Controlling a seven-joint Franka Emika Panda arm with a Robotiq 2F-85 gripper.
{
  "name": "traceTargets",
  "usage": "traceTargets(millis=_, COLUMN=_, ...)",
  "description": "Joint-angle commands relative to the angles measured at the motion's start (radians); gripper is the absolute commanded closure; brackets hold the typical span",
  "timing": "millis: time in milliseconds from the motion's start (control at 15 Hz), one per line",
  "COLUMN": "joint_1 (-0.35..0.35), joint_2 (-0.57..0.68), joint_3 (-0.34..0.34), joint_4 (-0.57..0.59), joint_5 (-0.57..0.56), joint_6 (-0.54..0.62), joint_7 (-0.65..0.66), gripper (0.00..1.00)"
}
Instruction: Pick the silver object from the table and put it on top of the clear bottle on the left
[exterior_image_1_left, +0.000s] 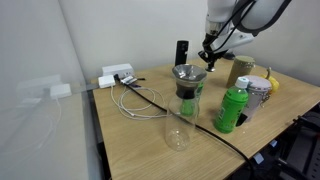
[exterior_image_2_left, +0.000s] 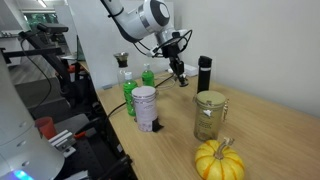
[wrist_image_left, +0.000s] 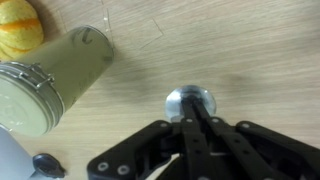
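In the wrist view my gripper (wrist_image_left: 192, 112) is shut, its two fingers pressed together on the small round silver object (wrist_image_left: 176, 100), which shows at the fingertips above the bare wooden table (wrist_image_left: 250, 50). In both exterior views the gripper (exterior_image_1_left: 208, 52) (exterior_image_2_left: 180, 76) hangs clear above the table. The clear bottle with the dark funnel top (exterior_image_1_left: 187, 76) stands just to the side of and below the gripper. In an exterior view its funnel top (exterior_image_2_left: 122, 60) shows behind the green bottle.
A green plastic bottle (exterior_image_1_left: 232, 108) (exterior_image_2_left: 128, 97) and a silver-white labelled can (exterior_image_1_left: 258, 92) (exterior_image_2_left: 145, 108) stand near the table edge. A lidded glass jar (exterior_image_2_left: 209, 115) (wrist_image_left: 55, 75), a small pumpkin (exterior_image_2_left: 218, 160) and a black cylinder (exterior_image_1_left: 182, 52) stand nearby. Cables and a power strip (exterior_image_1_left: 118, 75) lie at the far corner.
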Motion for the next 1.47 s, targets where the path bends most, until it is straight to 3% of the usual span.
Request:
traceTargets(millis=0, joint_1=-0.051, joint_2=-0.1, joint_3=0.079, joint_4=-0.007, joint_5=-0.062, joint_6=-0.114, joint_7=0.061, gripper=0.99)
traceTargets(millis=333, joint_1=-0.132, joint_2=-0.248, joint_3=0.216, joint_4=-0.021, joint_5=-0.021, joint_6=-0.191, joint_7=0.03, gripper=0.99)
traceTargets(millis=600, joint_1=-0.19, joint_2=-0.345, joint_3=0.289, joint_4=-0.053, joint_5=0.102, joint_6=-0.167, joint_7=-0.065, gripper=0.99)
traceTargets(millis=1000, joint_1=-0.211, joint_2=-0.468, joint_3=0.333, joint_4=-0.118, joint_5=0.42, joint_6=-0.147, joint_7=-0.396, gripper=0.99)
traceTargets(millis=1067, joint_1=-0.214, joint_2=-0.487, joint_3=0.34, joint_4=-0.129, joint_5=0.445, joint_6=-0.147, joint_7=-0.433, gripper=0.99)
traceTargets(millis=1133, joint_1=-0.237, joint_2=-0.446, joint_3=0.367, joint_4=-0.085, joint_5=0.405, joint_6=-0.179, joint_7=-0.36, gripper=0.94)
traceTargets(millis=1400, joint_1=-0.24, joint_2=-0.478, joint_3=0.371, joint_4=-0.11, joint_5=0.436, joint_6=-0.177, joint_7=-0.408, gripper=0.94)
